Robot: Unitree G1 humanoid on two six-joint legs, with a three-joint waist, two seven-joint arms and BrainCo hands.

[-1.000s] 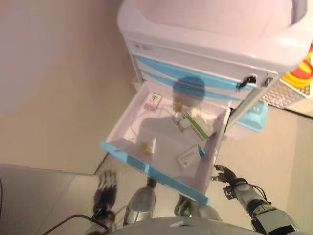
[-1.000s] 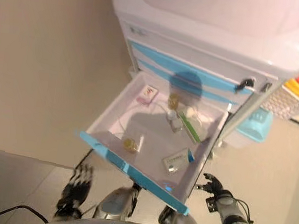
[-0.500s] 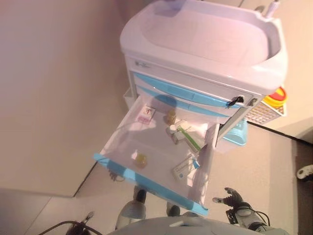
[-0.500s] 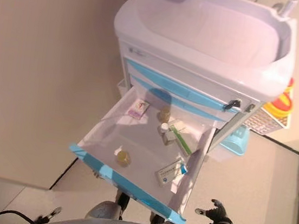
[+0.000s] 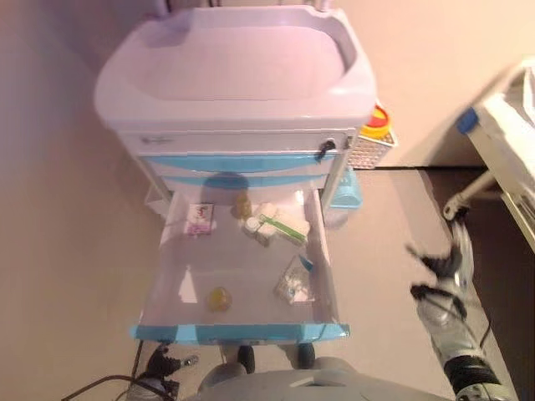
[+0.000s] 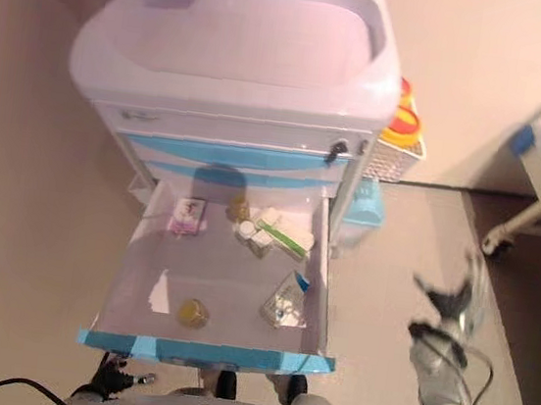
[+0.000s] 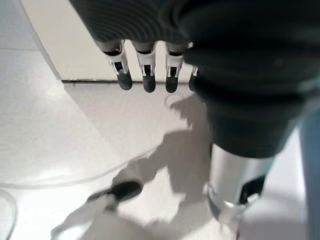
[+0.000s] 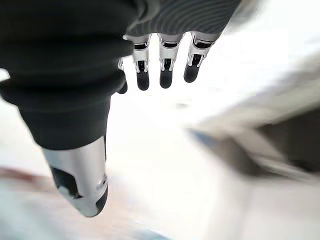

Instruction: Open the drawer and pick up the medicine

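Blue-fronted drawer open, medicine inside; right hand, left hand empty, fingers straight.

Seen from head height, looking steeply down on a medical cart at 12 o'clock, its open drawer pulled toward the lens. Shared by both eye views, a slight sideways offset apart: cart, drawer, floor. Shot from very close along the left robot hand, facing floor; likewise along the right robot hand, surroundings blurred.
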